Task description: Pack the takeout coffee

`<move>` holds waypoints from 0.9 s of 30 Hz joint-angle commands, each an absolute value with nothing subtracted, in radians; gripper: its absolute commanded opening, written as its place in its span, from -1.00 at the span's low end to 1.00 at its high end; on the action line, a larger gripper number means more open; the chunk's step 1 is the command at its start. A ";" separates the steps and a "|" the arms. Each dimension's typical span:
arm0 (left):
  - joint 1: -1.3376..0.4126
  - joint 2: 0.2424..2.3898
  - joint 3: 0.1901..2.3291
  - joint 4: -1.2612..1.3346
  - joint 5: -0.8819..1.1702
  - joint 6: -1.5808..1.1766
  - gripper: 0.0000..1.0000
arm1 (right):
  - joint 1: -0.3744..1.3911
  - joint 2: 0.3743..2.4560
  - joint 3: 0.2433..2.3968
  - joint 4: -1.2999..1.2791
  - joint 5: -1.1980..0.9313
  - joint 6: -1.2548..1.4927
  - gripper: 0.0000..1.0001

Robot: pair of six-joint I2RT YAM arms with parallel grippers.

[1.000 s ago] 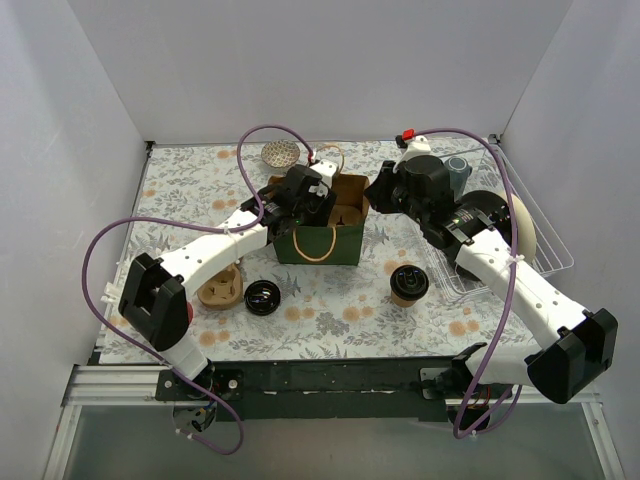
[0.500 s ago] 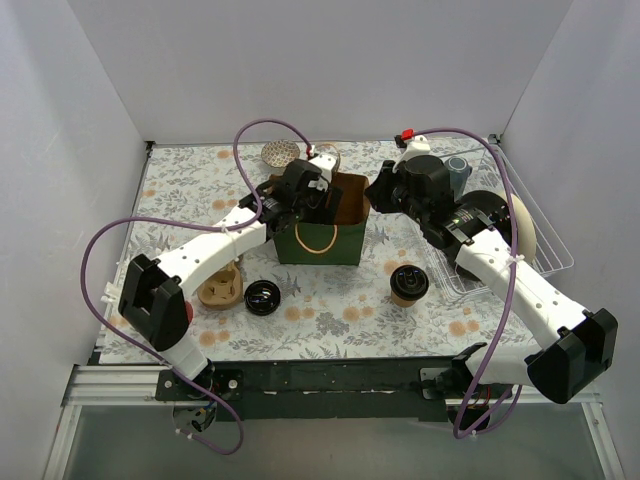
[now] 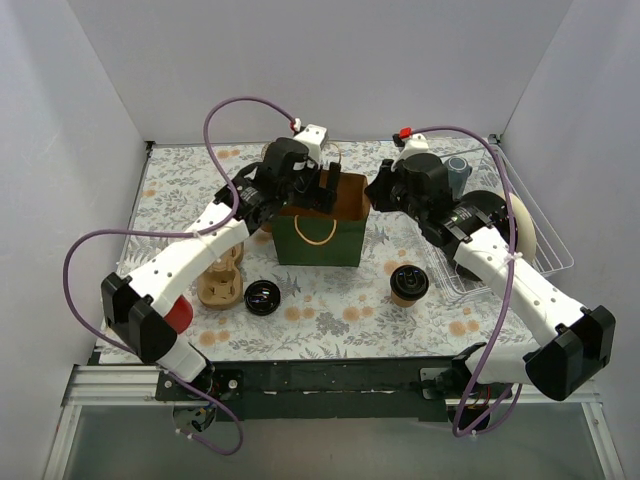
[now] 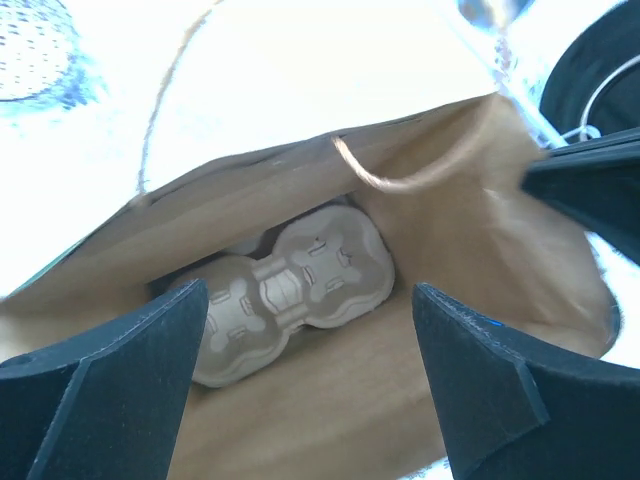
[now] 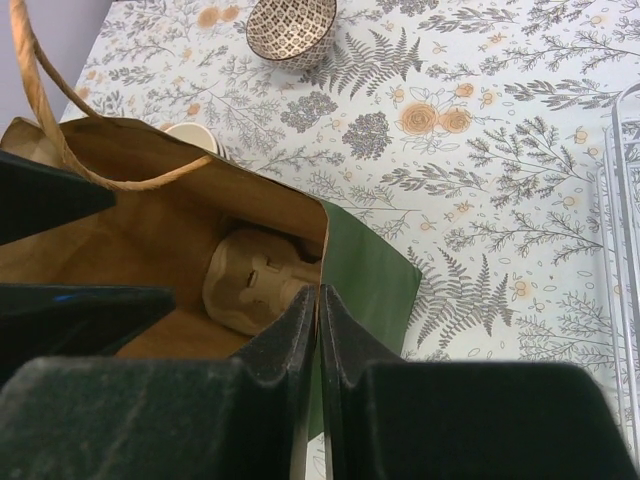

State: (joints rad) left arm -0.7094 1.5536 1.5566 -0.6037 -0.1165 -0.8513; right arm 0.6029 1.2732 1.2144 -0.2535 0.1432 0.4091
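Observation:
The takeout coffee (image 3: pixel 408 284), a tan cup with a black lid, stands on the cloth right of the green paper bag (image 3: pixel 320 238). My left gripper (image 3: pixel 315 192) hovers over the bag's open mouth. In the left wrist view it (image 4: pixel 305 335) is open and empty, looking down at a pulp cup carrier (image 4: pixel 290 292) on the bag's floor. My right gripper (image 3: pixel 372 197) is shut on the bag's right rim (image 5: pixel 318 262) and holds the mouth open. The carrier (image 5: pixel 255 282) also shows in the right wrist view.
A spare black lid (image 3: pixel 262 297) and a stack of pulp carriers (image 3: pixel 220 285) lie left of the bag. A patterned bowl (image 5: pixel 291 25) sits behind it. A grey-blue mug (image 3: pixel 458 170) and a wire rack (image 3: pixel 545 250) are at the right.
My left gripper has risen out of the bag and drawn back towards the far side. The pulp carrier stays on the bag's floor. The right arm has not moved.

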 commanded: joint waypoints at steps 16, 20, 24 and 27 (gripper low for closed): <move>-0.710 1.393 1.677 -0.980 -0.638 -1.110 0.42 | 0.598 1.276 1.282 -0.232 0.114 0.328 -0.97; -0.707 1.388 1.623 -0.950 -0.609 -1.115 0.26 | 0.598 1.263 1.258 -0.215 0.109 0.330 -0.97; -0.690 1.420 1.575 -0.936 -0.621 -1.120 0.15 | 0.598 1.259 1.239 -0.201 0.092 0.334 -0.97; -0.675 1.456 1.557 -0.936 -0.621 -1.120 0.07 | 0.598 1.259 1.238 -0.204 0.090 0.330 -0.97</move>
